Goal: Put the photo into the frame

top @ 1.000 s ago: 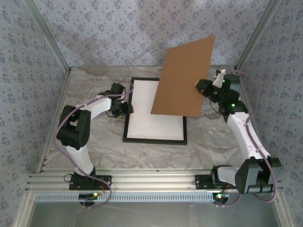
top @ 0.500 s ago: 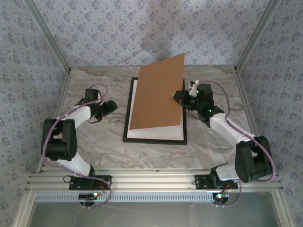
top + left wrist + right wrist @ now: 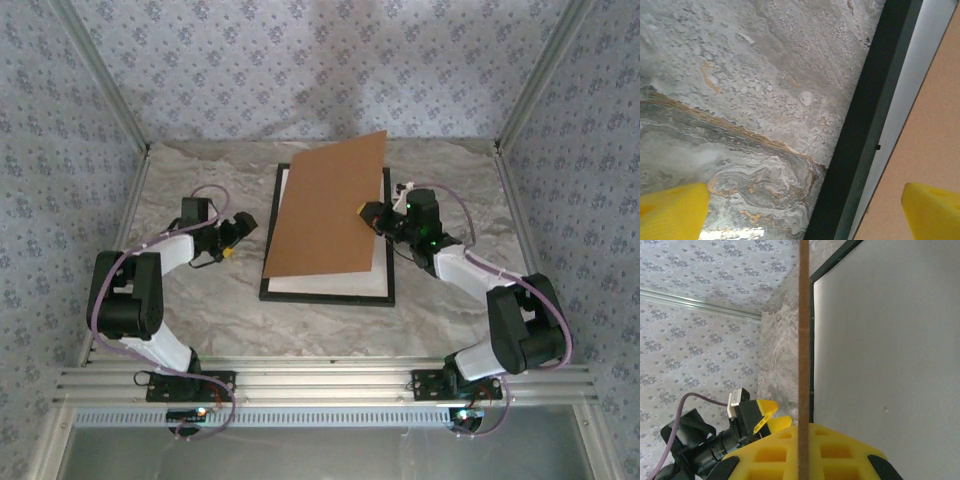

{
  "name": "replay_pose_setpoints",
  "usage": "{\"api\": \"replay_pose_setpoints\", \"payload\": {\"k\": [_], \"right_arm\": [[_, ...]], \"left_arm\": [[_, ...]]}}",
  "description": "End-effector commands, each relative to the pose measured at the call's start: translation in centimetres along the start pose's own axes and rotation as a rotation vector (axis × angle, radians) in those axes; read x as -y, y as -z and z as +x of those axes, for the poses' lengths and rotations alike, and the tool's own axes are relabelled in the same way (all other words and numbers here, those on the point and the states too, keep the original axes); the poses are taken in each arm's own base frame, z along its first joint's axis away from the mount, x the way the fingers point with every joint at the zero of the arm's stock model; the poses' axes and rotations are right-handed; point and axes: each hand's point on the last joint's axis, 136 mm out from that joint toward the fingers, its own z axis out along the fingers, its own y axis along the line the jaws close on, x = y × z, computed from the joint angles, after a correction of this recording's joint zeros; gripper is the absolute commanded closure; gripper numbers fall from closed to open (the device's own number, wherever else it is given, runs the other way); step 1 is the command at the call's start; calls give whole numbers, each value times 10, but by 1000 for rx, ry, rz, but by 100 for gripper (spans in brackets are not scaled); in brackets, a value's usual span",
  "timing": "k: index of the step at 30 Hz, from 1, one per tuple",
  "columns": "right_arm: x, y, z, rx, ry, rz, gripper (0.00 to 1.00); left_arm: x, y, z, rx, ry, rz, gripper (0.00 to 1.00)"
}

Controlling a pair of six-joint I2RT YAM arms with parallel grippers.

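Grey marbled worktop (image 3: 200, 310) with ochre veins. Blue-flowered papered walls (image 3: 300, 60) on three sides, aluminium rails (image 3: 300, 385) along the near edge.

Count: one thin black rectangular frame (image 3: 325, 297) lying flat mid-worktop; one white rectangular paper sheet (image 3: 330, 283) inside it; one flat brown rectangular board (image 3: 330, 210).

Right hand (image 3: 370, 212) is clamped on the board's right edge. The board is tilted over the frame and covers most of the sheet.

Left hand (image 3: 238, 235) is spread wide and holds nothing, just left of the frame.

The sheet shows blank white — printed side unseen, so I cannot tell whether it is the photo.
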Motion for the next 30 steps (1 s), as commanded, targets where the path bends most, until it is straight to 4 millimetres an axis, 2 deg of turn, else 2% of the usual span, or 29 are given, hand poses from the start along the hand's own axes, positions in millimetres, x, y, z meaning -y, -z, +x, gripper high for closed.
{"api": "replay_pose_setpoints", "payload": {"k": [1, 7, 14, 19, 22, 26, 30], "right_arm": [[-27, 2, -13, 13, 60, -125, 100], [-23, -2, -15, -55, 47, -170, 100], [-5, -6, -17, -71, 8, -166, 100], [2, -12, -12, -107, -19, -186, 100], [13, -14, -9, -124, -39, -168, 100], [27, -12, -11, -124, -67, -154, 100], [32, -9, -9, -136, -76, -151, 100]], "left_arm": [[7, -5, 5, -23, -10, 44, 2], [9, -9, 7, -35, -11, 47, 2], [13, -11, 9, -43, -15, 41, 3], [18, -13, 10, -51, -26, 43, 3], [21, -15, 12, -56, -30, 42, 3], [23, -16, 15, -62, -28, 39, 3], [25, -17, 16, -61, -27, 38, 3]]}}
